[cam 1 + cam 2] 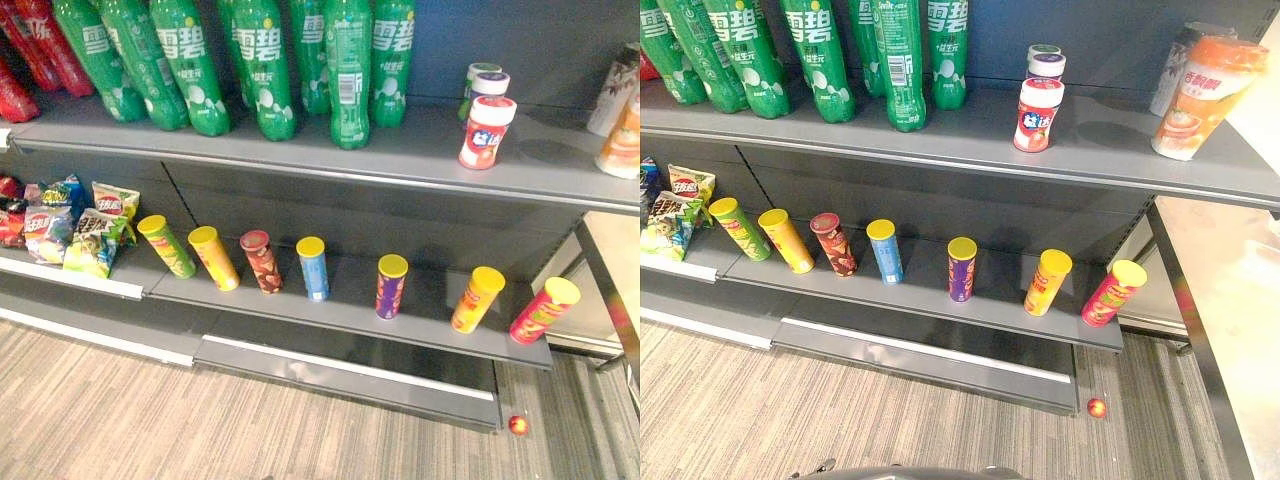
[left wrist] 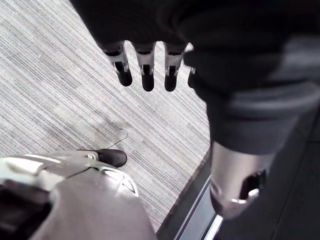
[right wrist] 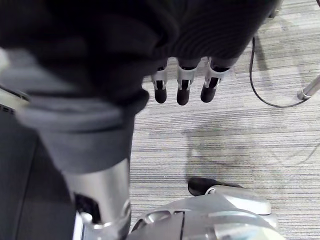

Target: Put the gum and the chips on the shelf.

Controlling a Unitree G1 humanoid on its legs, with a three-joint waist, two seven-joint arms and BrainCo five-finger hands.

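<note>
Lining shelf, chip cans, gum jars

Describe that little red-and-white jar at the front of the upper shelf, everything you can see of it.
The jar is small, looks like plastic, and has a pale lid, closed, over a red body with a white and blue label. It stands upright on the upper grey shelf, near its front edge, right of the green bottles and left of the orange cup. Two similar jars line up behind it; whether it touches the nearer one cannot be told.
</note>
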